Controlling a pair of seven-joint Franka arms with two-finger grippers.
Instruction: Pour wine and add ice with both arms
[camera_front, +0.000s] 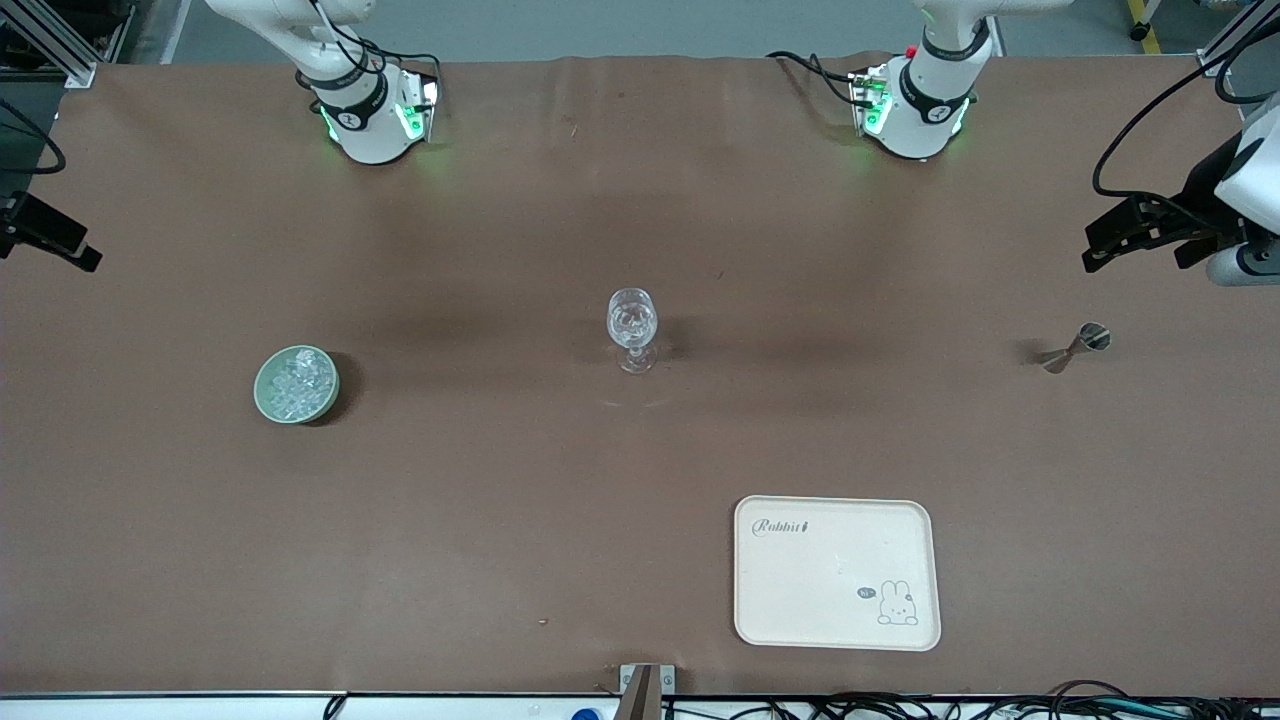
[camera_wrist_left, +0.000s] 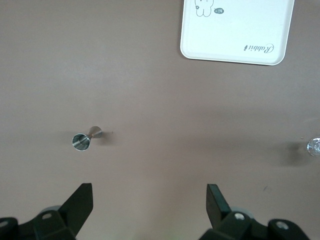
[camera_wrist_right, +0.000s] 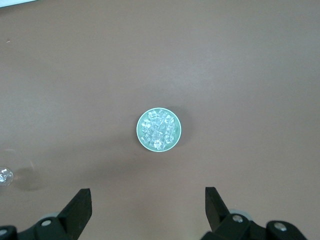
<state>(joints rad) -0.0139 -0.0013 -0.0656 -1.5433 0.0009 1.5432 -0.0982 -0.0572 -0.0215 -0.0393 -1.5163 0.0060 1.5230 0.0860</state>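
Black left tool (camera_wrist_left: 149, 200), fingers apart, hangs high over the jigger (camera_wrist_left: 83, 140). Right tool (camera_wrist_right: 148, 201), also spread, hangs over the green bowl (camera_wrist_right: 140, 137) of ice (camera_wrist_right: 159, 131) at the right arm's end of the surface (camera_front: 480, 520). Glass (camera_front: 632, 325) stands mid-surface, tray (camera_front: 836, 520) nearer the camera. Risk: small slick cubes slipping from the fingers, tipped glass.

Even overhead light, soft shadows, sharp focus.

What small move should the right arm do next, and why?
Probably lower the right end effector toward the green bowl of ice: its fingers are open, nothing is held, and the wine glass stands upright mid-table.
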